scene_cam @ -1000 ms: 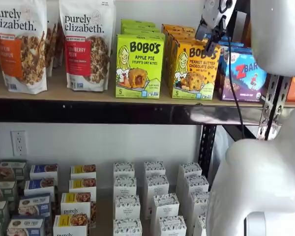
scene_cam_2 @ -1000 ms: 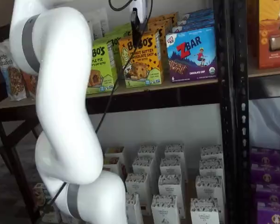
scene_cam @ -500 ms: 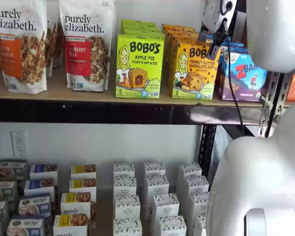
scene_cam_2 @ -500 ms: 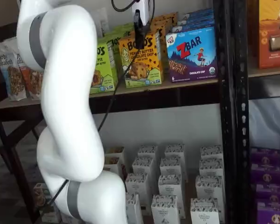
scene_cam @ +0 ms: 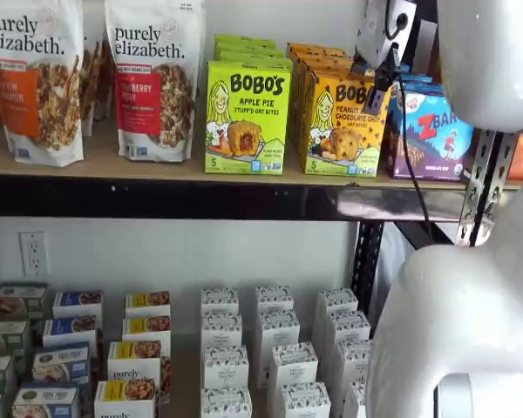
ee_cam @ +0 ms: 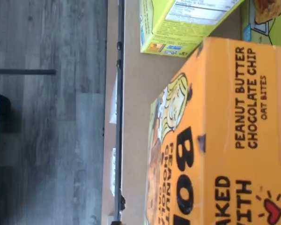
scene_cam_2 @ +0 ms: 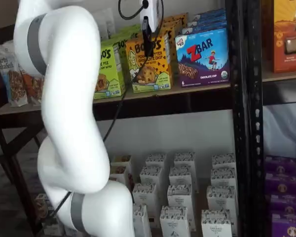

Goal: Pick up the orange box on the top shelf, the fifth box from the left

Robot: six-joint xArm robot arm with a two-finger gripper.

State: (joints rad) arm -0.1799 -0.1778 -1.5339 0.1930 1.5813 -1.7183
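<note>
Orange box (scene_cam: 343,124) stands upright at the front edge of the top shelf (scene_cam: 174,165), between the lime-green Bobo's box (scene_cam: 247,117) and the blue ZBar box (scene_cam: 431,131). Pincer (scene_cam: 380,85) hangs in front of the box's upper right corner, so the box lies just behind and below it, long axis vertical; wrist view shows the box top (ee_cam: 225,136) close underneath. Fingers seen side-on only, so can't tell whether spread or pressed together; nothing looks pinched.
</note>
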